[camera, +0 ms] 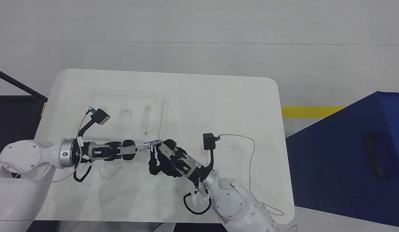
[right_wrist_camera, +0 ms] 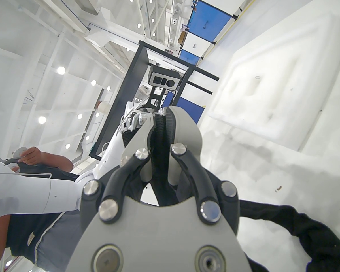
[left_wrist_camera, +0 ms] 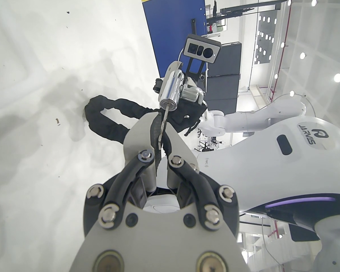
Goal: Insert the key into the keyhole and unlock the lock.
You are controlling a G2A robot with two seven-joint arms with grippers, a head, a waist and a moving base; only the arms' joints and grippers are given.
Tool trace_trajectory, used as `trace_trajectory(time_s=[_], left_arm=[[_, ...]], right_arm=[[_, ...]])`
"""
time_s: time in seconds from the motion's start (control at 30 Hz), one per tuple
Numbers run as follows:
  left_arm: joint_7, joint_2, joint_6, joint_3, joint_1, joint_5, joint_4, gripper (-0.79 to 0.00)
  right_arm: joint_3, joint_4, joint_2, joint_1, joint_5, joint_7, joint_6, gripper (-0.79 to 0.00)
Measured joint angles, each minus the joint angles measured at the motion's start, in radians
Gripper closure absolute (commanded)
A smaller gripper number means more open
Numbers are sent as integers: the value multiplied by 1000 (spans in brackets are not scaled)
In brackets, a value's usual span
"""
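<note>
One line matters here. Your left gripper (left_wrist_camera: 161,131) pinches flat silver key (left_wrist_camera: 163,120), blade pointing straight out, tip at keyhole (left_wrist_camera: 167,104) of shiny chrome cylinder lock (left_wrist_camera: 171,86) dead ahead; axes roughly match, depth unclear tbh. Right gripper (right_wrist_camera: 161,120) squeezes lock's black fabric-sleeved chain (right_wrist_camera: 314,230), above white table (camera: 237,107).

A white bench (camera: 249,95) with rounded corners stands on a pale grey floor (camera: 187,20). To the right of the bench a yellow stripe (camera: 310,111) runs across the floor. Nearer than the stripe, a dark blue partition (camera: 349,163) takes up the right side. A black bar (camera: 22,87) slants in at the left edge. Overhead, round lamps (right_wrist_camera: 61,70) shine from a white ceiling (right_wrist_camera: 22,43). Blue and white panels (right_wrist_camera: 212,21) line the far side of the hall.
</note>
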Motion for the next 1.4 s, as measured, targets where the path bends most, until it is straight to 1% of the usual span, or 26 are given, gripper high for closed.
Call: trace_trajectory(time_s=[0.23,0.33,0.43,0.53,0.67,0.73,0.77,0.87,0.97,1.07,1.13,1.3,1.33,1.4], left_arm=[[1,0,0,0,0,0,-1,0],[25,-3,-36,6,16,-11,-28,0],[76,-5,-128,-9,48,33,-49,0],[160,-9,-237,-31,85,96,-79,0],[305,-14,-384,-37,157,234,-130,0],[363,-14,-443,-41,181,302,-150,0],[408,-14,-487,-47,195,354,-157,0],[531,-21,-605,-77,226,486,-162,0],[660,-35,-679,-101,253,621,-169,0],[762,-47,-692,-102,280,736,-178,0],[779,-48,-690,-100,284,756,-178,0],[784,-49,-683,-102,283,757,-181,0],[799,-50,-679,-107,282,773,-187,0],[857,-56,-689,-125,284,857,-216,0]], right_arm=[[0,-6,1,-4,-1,1,9,0],[4,-17,4,-13,4,4,22,0],[4,-21,5,-18,20,8,25,0],[3,-21,7,-18,29,15,23,0],[0,-19,8,-16,34,19,26,0],[-3,-20,8,-16,36,20,28,0],[-5,-21,9,-16,37,21,29,0],[-8,-21,9,-15,40,24,30,0],[-10,-19,10,-14,45,23,32,0],[-13,-18,10,-13,48,21,34,0],[-13,-18,10,-13,49,20,33,0],[-13,-20,10,-14,48,20,35,0],[-13,-24,11,-16,46,20,41,0],[-14,-38,12,-24,47,22,55,0]])
